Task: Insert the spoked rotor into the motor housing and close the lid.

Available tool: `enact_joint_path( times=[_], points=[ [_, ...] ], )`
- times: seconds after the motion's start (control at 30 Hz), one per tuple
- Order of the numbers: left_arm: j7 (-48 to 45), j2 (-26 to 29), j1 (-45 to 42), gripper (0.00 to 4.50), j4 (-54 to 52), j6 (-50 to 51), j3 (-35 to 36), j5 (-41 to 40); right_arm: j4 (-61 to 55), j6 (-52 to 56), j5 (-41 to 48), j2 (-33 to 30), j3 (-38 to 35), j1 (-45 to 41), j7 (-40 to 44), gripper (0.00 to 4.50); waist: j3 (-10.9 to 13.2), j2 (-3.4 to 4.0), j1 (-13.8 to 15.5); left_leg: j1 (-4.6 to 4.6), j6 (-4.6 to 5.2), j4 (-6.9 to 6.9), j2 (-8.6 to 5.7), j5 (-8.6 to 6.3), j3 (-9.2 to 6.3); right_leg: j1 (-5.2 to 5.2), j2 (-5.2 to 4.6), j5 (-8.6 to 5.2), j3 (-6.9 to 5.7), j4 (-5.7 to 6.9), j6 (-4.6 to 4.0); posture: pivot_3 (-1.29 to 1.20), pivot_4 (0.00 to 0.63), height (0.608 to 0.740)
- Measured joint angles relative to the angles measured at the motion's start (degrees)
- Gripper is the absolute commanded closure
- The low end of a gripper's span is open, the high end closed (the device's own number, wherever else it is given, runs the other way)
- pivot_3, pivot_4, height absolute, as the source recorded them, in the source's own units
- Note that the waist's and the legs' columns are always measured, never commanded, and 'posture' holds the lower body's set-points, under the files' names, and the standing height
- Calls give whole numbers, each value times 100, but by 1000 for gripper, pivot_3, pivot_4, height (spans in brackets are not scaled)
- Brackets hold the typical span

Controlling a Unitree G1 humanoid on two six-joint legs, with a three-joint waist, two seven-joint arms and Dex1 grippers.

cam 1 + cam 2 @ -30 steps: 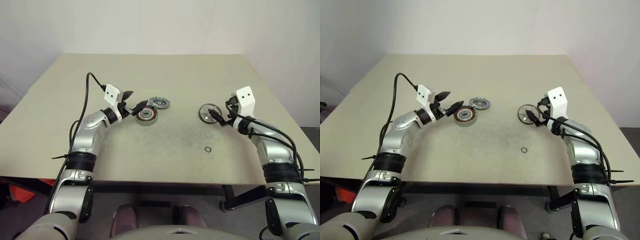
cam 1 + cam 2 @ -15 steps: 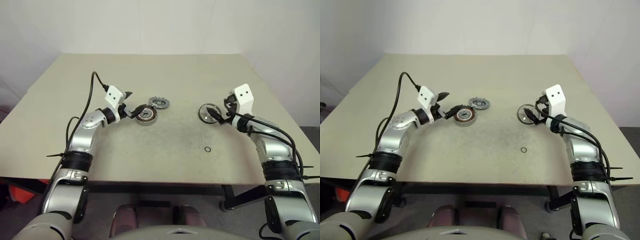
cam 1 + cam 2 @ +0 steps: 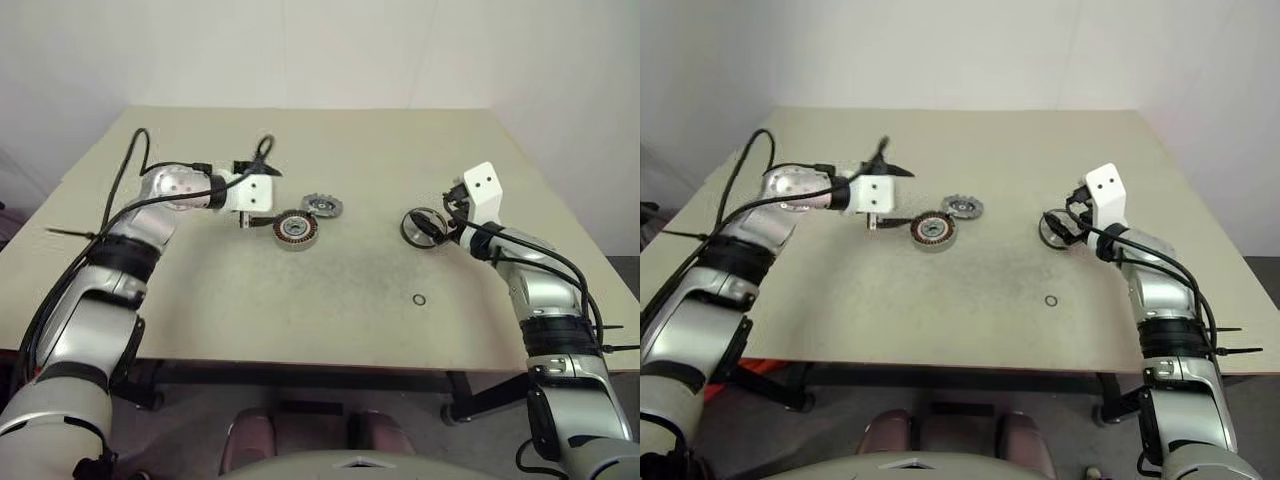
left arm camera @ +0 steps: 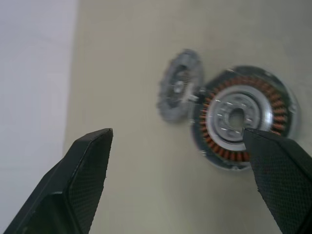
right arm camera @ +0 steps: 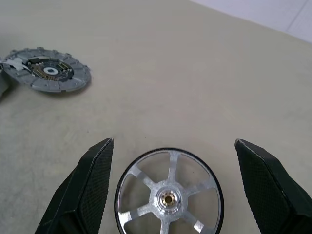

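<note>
Now the right gripper [image 5: 170, 190], jaws spread wide around the silver spoked rotor [image 5: 169, 195], should close, while the open left gripper [image 4: 180, 185] frames the copper-wound silver motor housing [image 4: 241, 119].

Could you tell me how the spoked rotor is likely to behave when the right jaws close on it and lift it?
The spoked rotor looks like rigid metal, so it probably won't flex. Its smooth round rim may slip between the flat fingers. Lying flat on the table, it shouldn't roll, though it might if set down on edge.
</note>
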Motion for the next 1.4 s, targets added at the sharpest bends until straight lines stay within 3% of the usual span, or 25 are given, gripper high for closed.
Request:
enact_joint_path(
  times=[0.27,0.57,1.07,1.4],
  points=[
    [-22,-541,-1225,36,1808,-1214,-618,805,-6,9,-4,35,9,3,-48,0,5,-9,36,-13,-3,1,1,4,-5,3,-5,0,0,-1,0,0,0,740],
    [-269,-990,-2310,36,2723,-1835,-1131,1485,-69,137,-3,-99,-18,15,-47,0,12,-18,44,-2,-7,1,0,7,-7,13,-5,0,5,0,0,0,0,740],
    [-157,-1280,-2220,36,3028,-2148,-1669,2213,-241,374,-2,-204,-51,-24,-103,0,16,-24,63,1,-7,2,1,9,-10,23,-6,1,4,2,0,0,0,740],
    [530,-1332,-2126,36,3179,-1949,-1995,2738,-398,399,10,-194,-51,-28,-273,0,16,-25,65,5,-8,2,0,10,-13,28,-7,1,3,1,0,0,0,740]
  ],
)
